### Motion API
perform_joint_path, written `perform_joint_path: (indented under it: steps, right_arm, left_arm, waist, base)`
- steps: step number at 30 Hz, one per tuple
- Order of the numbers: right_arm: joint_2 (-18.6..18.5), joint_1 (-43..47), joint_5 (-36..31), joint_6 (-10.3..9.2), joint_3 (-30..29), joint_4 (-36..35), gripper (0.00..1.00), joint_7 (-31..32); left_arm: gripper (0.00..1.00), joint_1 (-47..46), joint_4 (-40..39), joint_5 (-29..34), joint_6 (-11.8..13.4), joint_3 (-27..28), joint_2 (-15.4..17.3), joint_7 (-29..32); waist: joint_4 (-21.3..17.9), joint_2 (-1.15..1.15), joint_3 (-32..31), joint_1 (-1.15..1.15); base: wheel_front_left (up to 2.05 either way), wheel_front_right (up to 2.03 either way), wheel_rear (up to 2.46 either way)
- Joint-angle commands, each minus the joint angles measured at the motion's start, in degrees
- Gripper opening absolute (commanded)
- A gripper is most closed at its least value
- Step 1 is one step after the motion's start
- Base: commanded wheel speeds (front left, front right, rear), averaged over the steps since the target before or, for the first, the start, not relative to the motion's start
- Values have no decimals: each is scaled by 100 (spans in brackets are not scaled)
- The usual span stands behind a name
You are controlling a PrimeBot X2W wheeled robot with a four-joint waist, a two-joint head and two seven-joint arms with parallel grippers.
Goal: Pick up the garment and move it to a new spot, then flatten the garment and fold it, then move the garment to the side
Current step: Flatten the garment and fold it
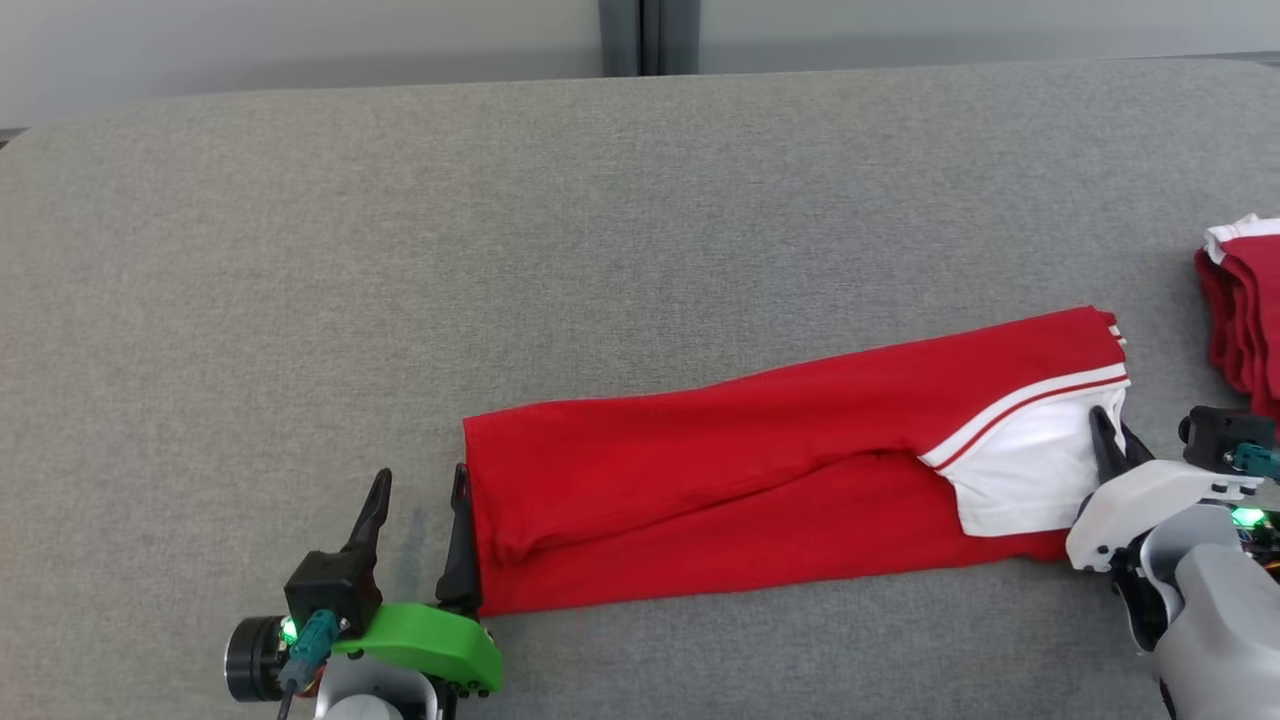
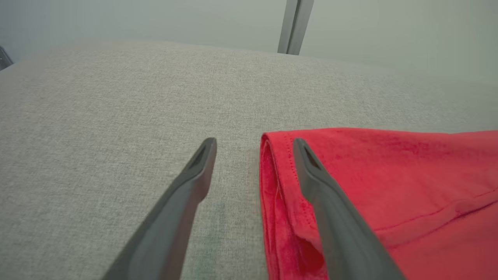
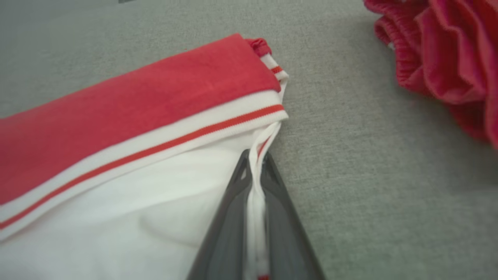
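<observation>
The garment lies on the grey cushion, folded into a long red band running from lower left to upper right, with a white sleeve and striped trim at its right end. My left gripper stands open at the band's left end; in the left wrist view its right finger rests over the garment's hem while the left finger is over bare cushion. My right gripper is shut on the garment; in the right wrist view the white striped sleeve edge is pinched between the two fingers.
A thick red cloth bundle with white trim sits at the right edge, close behind my right arm; the bundle fills the upper right of the right wrist view. The grey cushion stretches wide behind and left of the garment.
</observation>
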Motion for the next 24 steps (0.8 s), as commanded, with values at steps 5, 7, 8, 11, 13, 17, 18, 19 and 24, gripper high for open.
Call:
perform_joint_path:
  steps: [5, 7, 8, 11, 13, 17, 18, 19, 24]
  right_arm:
    - [70, 330, -75, -38, -319, -1194, 0, 6]
    - [209, 514, -98, -37, -371, -1792, 0, 5]
    - [264, 575, -99, -37, -371, -2027, 0, 5]
    - [532, 792, 3, -35, -115, -2720, 0, 4]
    - [626, 910, 104, -35, 186, -3063, 0, 4]
    - [771, 1107, 388, -35, 925, -3488, 0, 5]
    - [792, 1134, 470, -35, 1083, -3540, 0, 4]
    - [817, 1160, 565, -35, 1299, -3586, 0, 5]
    - [890, 1179, 906, -35, 2100, -3609, 0, 3]
  left_arm:
    - [100, 5, 32, 43, -11, -13, 29, 4]
    - [100, 17, 62, 27, -25, -34, 28, 4]
    - [100, 28, 73, 18, -20, -44, 28, 4]
    - [100, 74, 107, 3, -25, -72, 30, 4]
    - [100, 112, 121, 13, -45, -92, 28, 4]
    - [100, 167, 123, 9, -34, -121, 28, 4]
    - [100, 184, 127, 8, -35, -138, 27, 5]
    - [100, 206, 129, 3, -33, -149, 28, 5]
    - [100, 260, 149, -4, -25, -224, 28, 5]
  waist:
    - [-294, 0, -162, 0]
    - [-336, 0, -224, 0]
    - [-340, 0, -242, 0]
    - [-327, 0, -327, 0]
    - [-283, 0, -372, 0]
    - [-114, 0, -468, 0]
    - [-59, 0, -491, 0]
    - [12, 0, -520, 0]
    - [403, 0, -619, 0]
  base:
    - [0, 0, 0]
    - [0, 0, 0]
    - [0, 0, 0]
    - [0, 0, 0]
    - [0, 0, 0]
    - [0, 0, 0]
    - [0, 0, 0]
    - [0, 0, 0]
    - [0, 0, 0]
